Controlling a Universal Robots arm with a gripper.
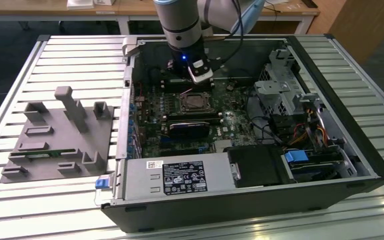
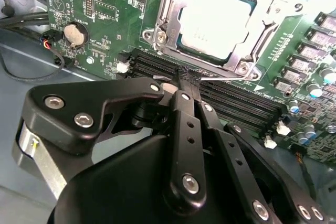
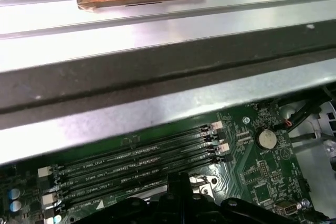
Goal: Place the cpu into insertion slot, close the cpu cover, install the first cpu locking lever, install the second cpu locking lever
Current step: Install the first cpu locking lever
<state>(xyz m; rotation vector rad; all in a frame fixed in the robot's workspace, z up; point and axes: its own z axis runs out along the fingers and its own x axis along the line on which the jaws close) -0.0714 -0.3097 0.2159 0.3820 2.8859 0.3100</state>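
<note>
One pale silver-grey square cpu (image 2: 218, 17) lies flat in the insertion slot (image 1: 184, 100), framed by the silver cpu cover (image 2: 167, 11) on the green motherboard (image 2: 105, 3). Gripper (image 2: 187, 77) fingers are pressed together just beside the cover, above black memory slots (image 2: 157, 66).

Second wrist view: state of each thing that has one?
gripper: shut, empty
locking lever: low along the cover's edge, at the gripper's tips; cannot tell if latched
cpu: seated flat, face up
cpu cover: closed down around the cpu
memory slots: empty
coin cell: in its holder
</note>
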